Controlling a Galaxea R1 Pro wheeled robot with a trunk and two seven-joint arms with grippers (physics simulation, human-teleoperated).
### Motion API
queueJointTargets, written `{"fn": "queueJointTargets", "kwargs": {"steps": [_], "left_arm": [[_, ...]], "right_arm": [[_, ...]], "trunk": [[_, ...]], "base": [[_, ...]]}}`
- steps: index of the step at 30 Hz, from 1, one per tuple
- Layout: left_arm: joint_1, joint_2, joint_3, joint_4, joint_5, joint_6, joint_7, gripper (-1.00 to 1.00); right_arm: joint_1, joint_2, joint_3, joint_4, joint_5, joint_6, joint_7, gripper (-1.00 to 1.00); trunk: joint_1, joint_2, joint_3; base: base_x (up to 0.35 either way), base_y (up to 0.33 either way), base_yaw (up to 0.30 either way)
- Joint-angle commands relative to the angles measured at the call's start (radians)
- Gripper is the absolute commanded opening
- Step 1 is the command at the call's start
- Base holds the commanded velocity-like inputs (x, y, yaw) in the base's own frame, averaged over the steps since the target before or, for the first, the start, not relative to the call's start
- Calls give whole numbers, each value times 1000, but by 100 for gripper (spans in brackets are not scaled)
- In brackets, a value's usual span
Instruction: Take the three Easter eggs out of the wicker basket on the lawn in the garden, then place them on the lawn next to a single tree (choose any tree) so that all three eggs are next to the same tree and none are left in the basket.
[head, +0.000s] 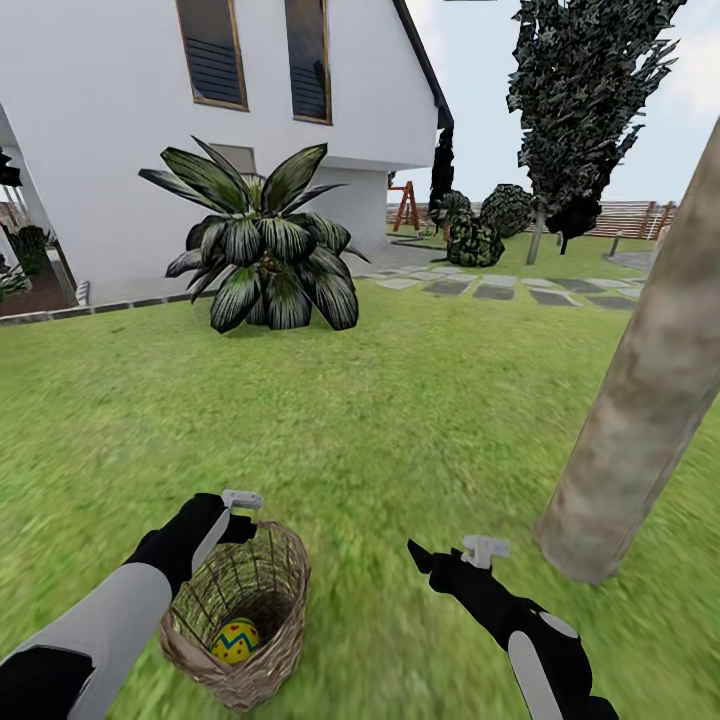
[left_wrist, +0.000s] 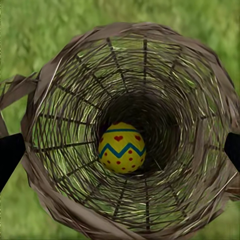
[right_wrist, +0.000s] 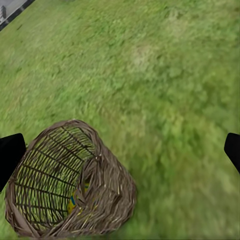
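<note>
The wicker basket stands on the lawn just in front of me, tipped a little. One yellow Easter egg with a blue zigzag lies at its bottom. The left wrist view looks straight down into the basket at that egg. My left gripper hovers over the basket's far rim, open, its fingertips spread no wider than the rim. My right gripper hangs open over grass to the basket's right, with nothing between its fingers. The tree, a thick grey-brown trunk, rises close on the right.
A short palm with dark fronds stands ahead on the lawn before the white house. Stone slabs, shrubs, a black conifer and a slatted fence lie further back. Open grass lies between the basket and the trunk.
</note>
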Motion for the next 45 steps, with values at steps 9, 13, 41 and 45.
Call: {"fn": "queueJointTargets", "kwargs": {"steps": [9,13,41,45], "left_arm": [[-7,11,-8,65,14,3,8,100],[-9,12,-8,76,15,-2,8,100],[-9,12,-10,79,15,-74,2,100],[-23,13,-10,78,14,-70,3,100]], "right_arm": [[-1,1,-1,-1,-2,5,1,100],[-1,1,-1,-1,-2,5,1,100],[-1,1,-1,21,-2,5,2,100],[-1,1,-1,25,-4,5,3,100]], "trunk": [[35,-64,-29],[50,-92,-42],[157,-288,-130],[173,-316,-142]], "base": [[0,0,0],[0,0,0],[0,0,0],[0,0,0]]}}
